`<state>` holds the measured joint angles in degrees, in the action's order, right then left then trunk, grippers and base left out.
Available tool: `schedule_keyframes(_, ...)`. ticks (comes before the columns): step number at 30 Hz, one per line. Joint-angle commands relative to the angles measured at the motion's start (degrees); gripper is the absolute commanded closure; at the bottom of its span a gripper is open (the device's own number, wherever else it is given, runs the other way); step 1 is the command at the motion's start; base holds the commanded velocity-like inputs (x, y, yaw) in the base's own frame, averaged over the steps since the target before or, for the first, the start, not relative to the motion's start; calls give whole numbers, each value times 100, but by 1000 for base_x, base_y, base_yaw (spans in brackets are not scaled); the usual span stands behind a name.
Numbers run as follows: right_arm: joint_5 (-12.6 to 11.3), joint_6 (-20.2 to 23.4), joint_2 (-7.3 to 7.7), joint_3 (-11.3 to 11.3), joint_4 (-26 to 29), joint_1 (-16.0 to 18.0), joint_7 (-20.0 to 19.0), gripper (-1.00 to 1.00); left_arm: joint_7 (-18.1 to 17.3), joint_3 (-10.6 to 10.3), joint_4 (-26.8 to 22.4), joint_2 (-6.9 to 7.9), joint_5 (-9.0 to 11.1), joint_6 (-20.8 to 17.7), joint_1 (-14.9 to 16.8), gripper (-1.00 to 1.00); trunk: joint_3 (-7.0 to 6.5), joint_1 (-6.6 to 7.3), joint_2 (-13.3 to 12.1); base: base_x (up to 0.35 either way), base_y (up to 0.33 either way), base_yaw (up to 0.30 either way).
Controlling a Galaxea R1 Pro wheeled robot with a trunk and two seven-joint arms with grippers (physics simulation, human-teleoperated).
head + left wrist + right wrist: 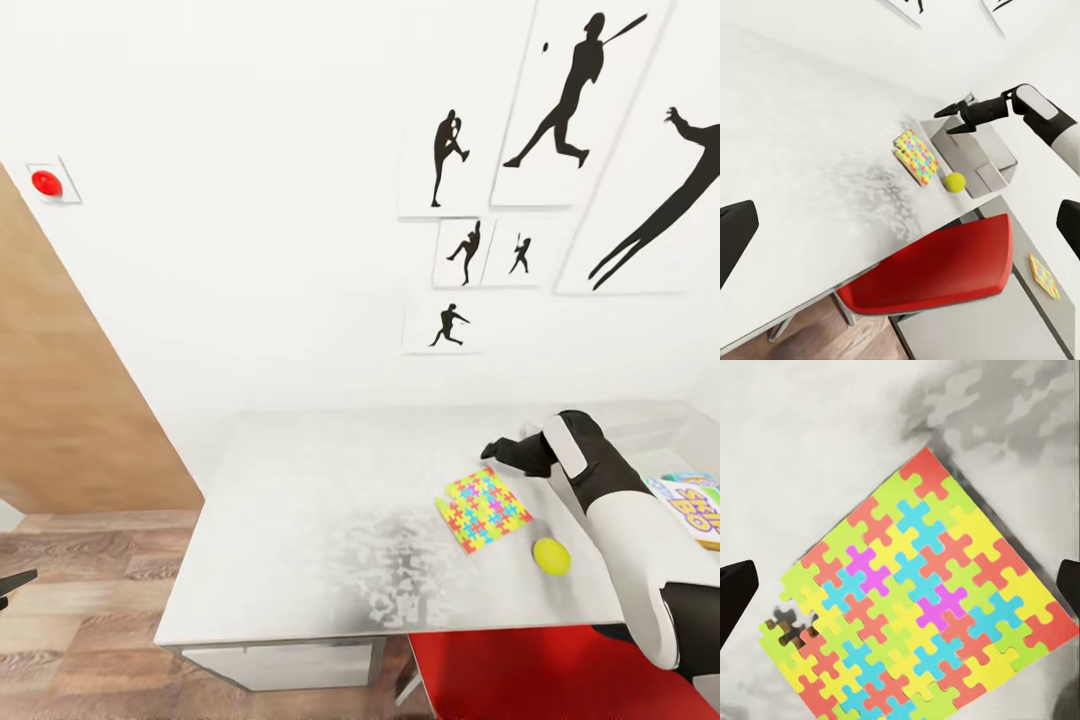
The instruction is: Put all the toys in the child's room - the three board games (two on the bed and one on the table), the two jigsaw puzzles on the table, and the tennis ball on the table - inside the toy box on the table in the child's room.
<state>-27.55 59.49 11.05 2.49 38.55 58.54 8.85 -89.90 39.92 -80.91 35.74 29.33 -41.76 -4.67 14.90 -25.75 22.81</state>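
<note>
1. While the right gripper [497,452] hangs above the bench [300,520] with jaws spread and nothing between them, the main hazard is the puzzle's thinness: a flat slab lying flush on the top gives the fingertips [735,592] little edge to catch, and they may skid off or scrape the surface.
2. Second hazard, judged likely: interlocked pieces could buckle or part under a pinch at one edge.
3. Third hazard: the tennis ball [551,556] lies just beside the puzzle's near corner; a nudge could roll it off the bench edge.
4. Item, jigsaw puzzle [922,600]: thin square slab, pieces red, yellow, green, blue and purple; one piece gone near a corner, bench showing through. Lies flat on the bench, set diagonally, under the right gripper.
5. Item, second jigsaw puzzle [1044,276]: flat on the lower grey side section, beyond the red chair [937,270].
6. Item, toy box [979,154]: light grey bin, near the first puzzle.
7. Item, Skip-Bo board game [695,505]: at the head view's right edge.
8. Left gripper [900,225]: jaws spread, empty.
</note>
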Motion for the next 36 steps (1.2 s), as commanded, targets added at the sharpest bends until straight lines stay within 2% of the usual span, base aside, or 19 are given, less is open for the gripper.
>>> schedule_keyframes(1,-48,1,-2,6,7,12,57,-100,-10,-2,-4,3,12,-61,-2,-100,20,-3,11,0,0,0)
schedule_keyframes(10,-7,-185,-6,6,4,50,64,-100,-10,14,2,3,12,-61,-1,-100,105,-3,11,0,0,0)
schedule_keyframes(28,12,-218,-6,15,12,61,65,-100,-10,33,81,3,3,-61,-4,-100,274,-3,11,0,0,0)
schedule_keyframes(36,12,-218,-3,9,7,165,65,-100,-10,33,84,3,3,-61,-1,-100,350,-3,11,0,0,0)
